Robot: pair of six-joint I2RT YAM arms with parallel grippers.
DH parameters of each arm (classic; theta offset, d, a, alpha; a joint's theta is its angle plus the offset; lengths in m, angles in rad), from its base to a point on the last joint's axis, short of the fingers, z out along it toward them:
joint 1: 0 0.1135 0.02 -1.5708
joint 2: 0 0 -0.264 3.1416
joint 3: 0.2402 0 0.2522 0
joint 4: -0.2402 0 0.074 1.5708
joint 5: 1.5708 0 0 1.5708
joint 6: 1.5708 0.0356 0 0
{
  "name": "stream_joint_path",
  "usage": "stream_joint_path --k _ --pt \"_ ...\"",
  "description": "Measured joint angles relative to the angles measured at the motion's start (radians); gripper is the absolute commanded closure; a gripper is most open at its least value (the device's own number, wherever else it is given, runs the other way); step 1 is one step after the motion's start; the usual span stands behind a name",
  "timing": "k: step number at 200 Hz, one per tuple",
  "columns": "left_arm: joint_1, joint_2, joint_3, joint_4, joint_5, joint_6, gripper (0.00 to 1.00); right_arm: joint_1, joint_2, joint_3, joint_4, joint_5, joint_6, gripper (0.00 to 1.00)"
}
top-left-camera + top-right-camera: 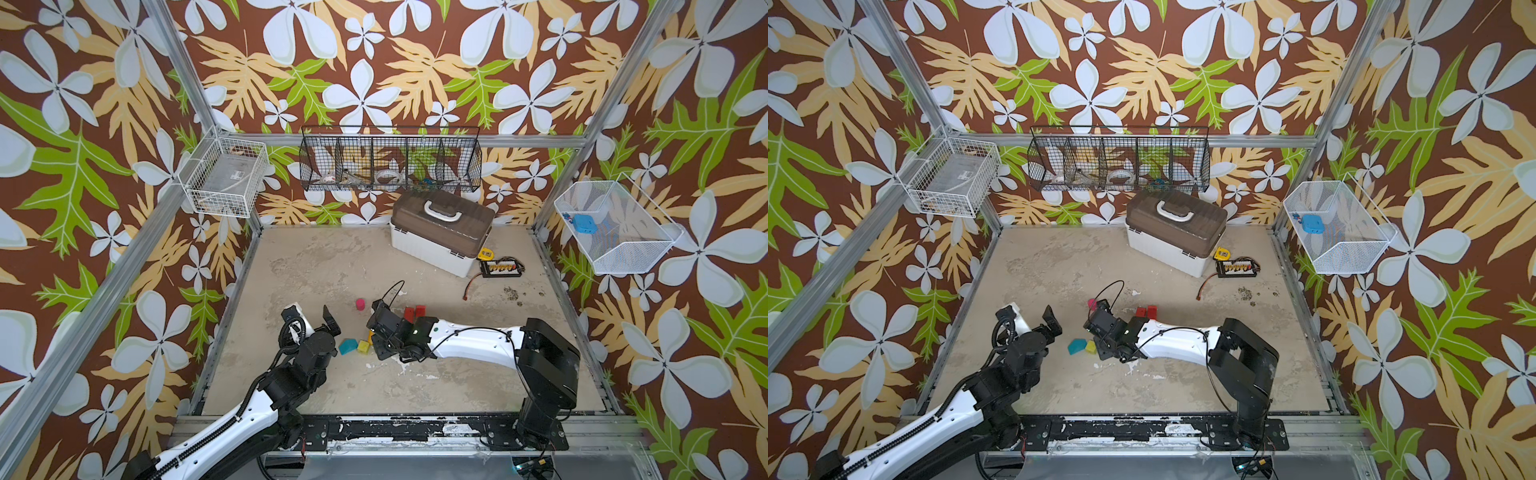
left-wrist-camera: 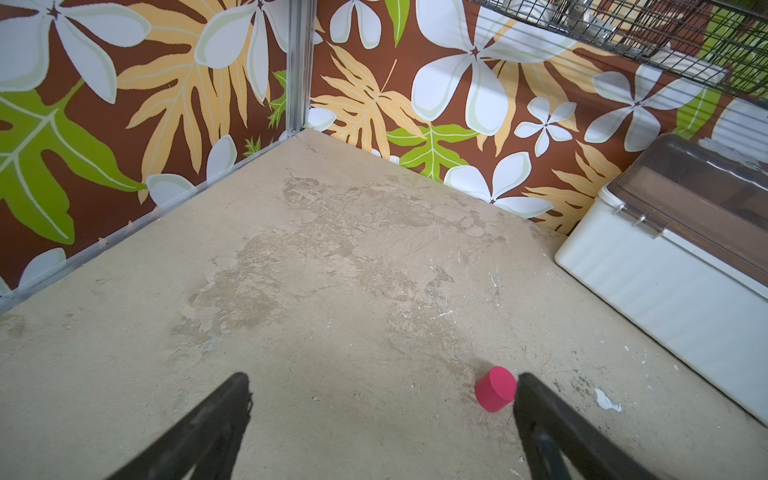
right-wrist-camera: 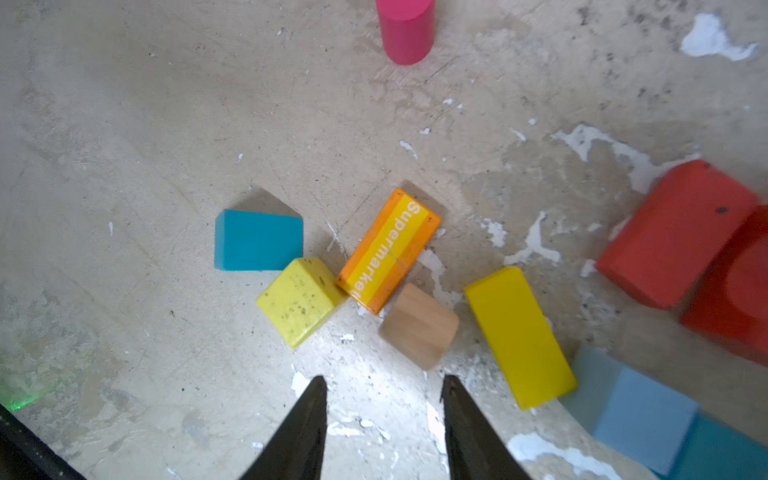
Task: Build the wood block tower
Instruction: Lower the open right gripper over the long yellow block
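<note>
The wood blocks lie loose and flat on the table; no tower is in view. In the right wrist view a teal roof piece (image 3: 257, 241), a yellow cube (image 3: 299, 305), an orange "Supermarket" block (image 3: 388, 249), a bare wood piece (image 3: 417, 326) and a long yellow block (image 3: 519, 336) cluster together. Red blocks (image 3: 673, 232) and light blue blocks (image 3: 636, 415) lie beside them. My right gripper (image 3: 384, 379) hovers open just short of the bare wood piece, holding nothing. My left gripper (image 2: 381, 375) is wide open, well above the table and short of the pink cylinder (image 2: 495, 388).
A white case with a brown lid (image 1: 440, 232) stands at the back right, with a yellow tape measure (image 1: 486, 252) and a black wired board (image 1: 500, 266) beside it. Wire baskets (image 1: 390, 160) hang on the walls. Metal frame rails edge the table.
</note>
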Motion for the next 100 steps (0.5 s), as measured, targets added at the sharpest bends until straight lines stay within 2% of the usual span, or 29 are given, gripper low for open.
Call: stream_joint_path --k 48,77,100 --pt "0.0 -0.001 0.0 0.0 0.0 0.0 0.0 -0.108 -0.037 -0.039 -0.038 0.008 -0.074 0.56" --pt "0.0 -0.001 0.0 0.0 0.0 0.0 0.0 -0.121 0.0 -0.016 -0.046 -0.014 -0.109 0.56" --pt "0.0 -0.001 0.0 0.0 0.0 0.0 0.0 -0.124 0.045 0.01 -0.055 -0.021 -0.127 0.52"
